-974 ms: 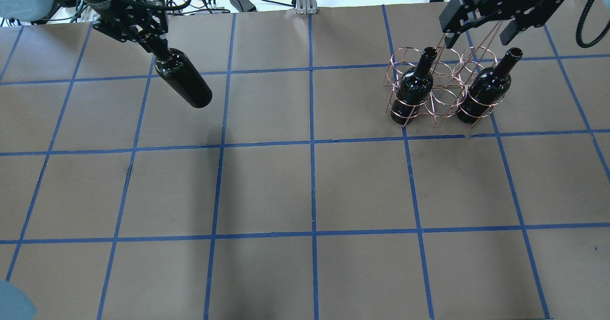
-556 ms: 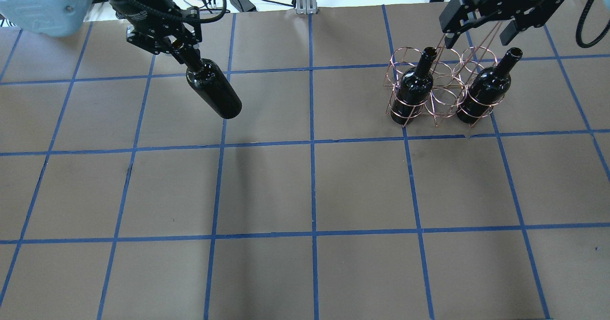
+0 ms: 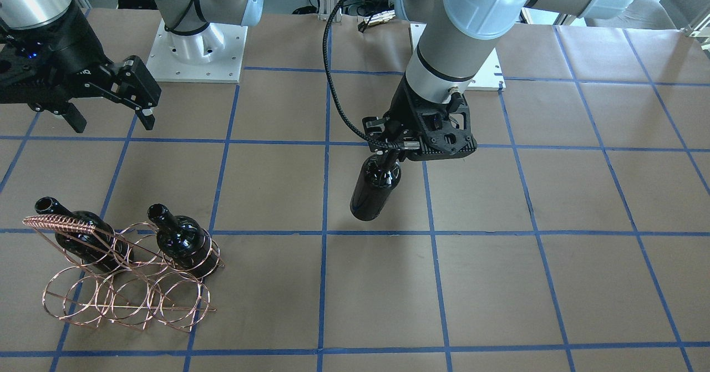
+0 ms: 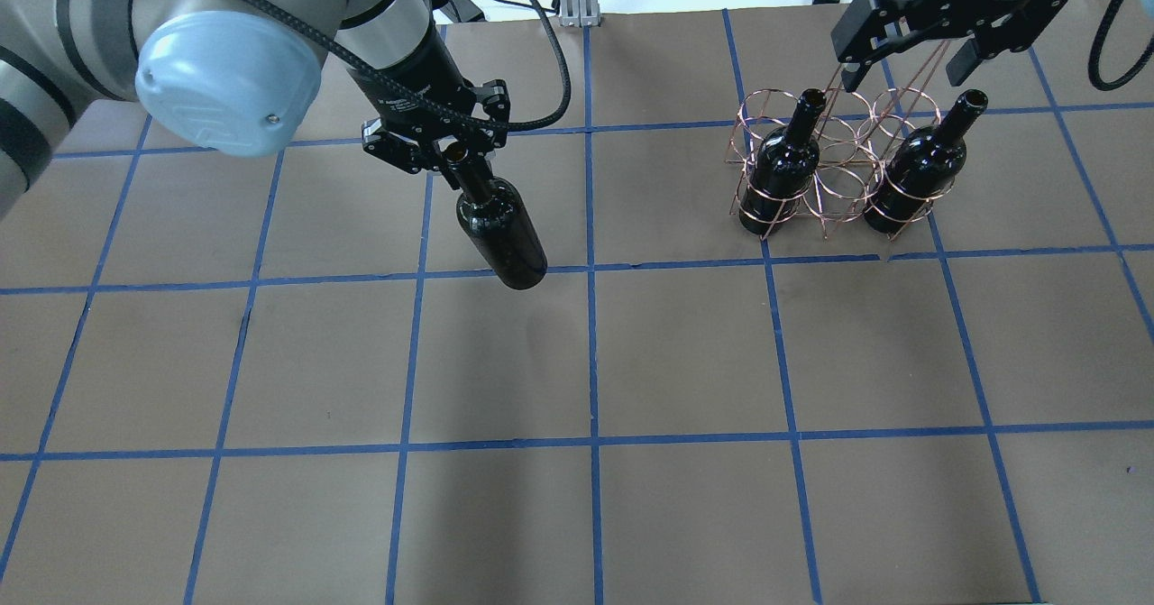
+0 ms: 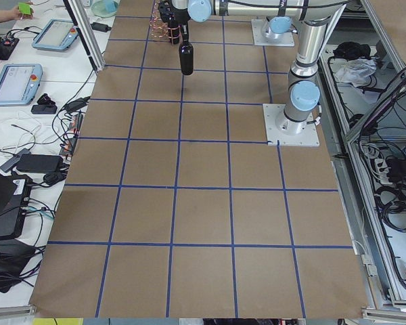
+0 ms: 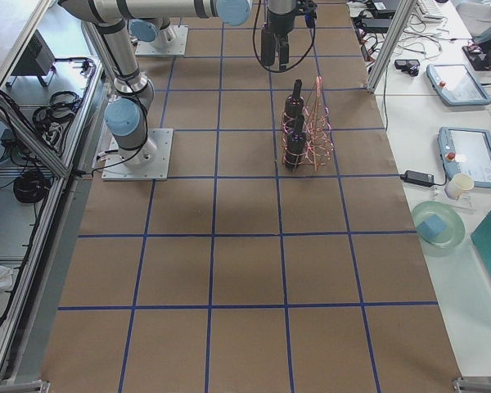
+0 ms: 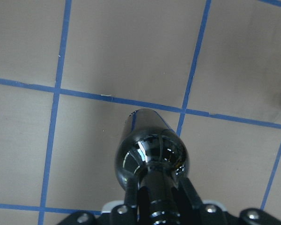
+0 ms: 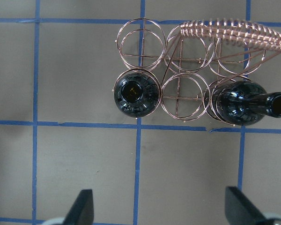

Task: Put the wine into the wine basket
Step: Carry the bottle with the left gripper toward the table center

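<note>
In the wine basket (image 4: 834, 168), far right, two bottles (image 4: 783, 168) already stand; the third wine (image 4: 500, 231) hangs by its neck in the clenched left gripper (image 4: 451, 150), undelivered; right gripper (image 4: 902, 68) released.

Glossy black wine bottle (image 4: 501, 231) aloft, neck-up, well apart from copper wire basket (image 4: 838, 165) with two bottles (image 4: 781, 172).

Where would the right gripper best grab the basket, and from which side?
Likely the coiled handle bar, mid-length, from straight above: it tops the basket, thicker than the thin loops, and both bottles stand at the ends. The right gripper is open.
</note>
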Controlling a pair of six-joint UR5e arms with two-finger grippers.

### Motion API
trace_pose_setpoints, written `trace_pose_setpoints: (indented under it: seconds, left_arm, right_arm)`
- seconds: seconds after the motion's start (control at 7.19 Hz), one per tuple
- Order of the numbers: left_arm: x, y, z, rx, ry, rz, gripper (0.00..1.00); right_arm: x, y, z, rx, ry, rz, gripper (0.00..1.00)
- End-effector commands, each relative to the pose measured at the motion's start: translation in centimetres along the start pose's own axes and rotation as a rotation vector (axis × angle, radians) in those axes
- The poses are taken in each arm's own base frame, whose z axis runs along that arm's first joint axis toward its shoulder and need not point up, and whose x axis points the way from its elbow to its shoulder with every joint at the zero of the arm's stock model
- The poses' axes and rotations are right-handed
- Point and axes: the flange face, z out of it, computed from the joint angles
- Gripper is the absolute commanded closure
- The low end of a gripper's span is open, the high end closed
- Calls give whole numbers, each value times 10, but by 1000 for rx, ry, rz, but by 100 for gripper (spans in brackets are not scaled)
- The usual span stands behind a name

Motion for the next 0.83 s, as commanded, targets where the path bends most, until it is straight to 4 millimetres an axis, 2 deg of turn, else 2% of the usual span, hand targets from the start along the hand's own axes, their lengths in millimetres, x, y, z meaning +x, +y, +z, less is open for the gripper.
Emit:
trace_pose_setpoints:
  seconds: [0.0,0.28,0.7]
  left_arm:
    - [11,16,22,-19,-9,10,100]
    - [12,22,36,-30,-22,14,100]
    - [23,34,46,-48,-31,30,100]
  right_arm:
    - [0,0,1,0,1,-1,0]
    - [0,0,-1,3,2,-1,0]
    - [0,0,0,1,2,-5,0]
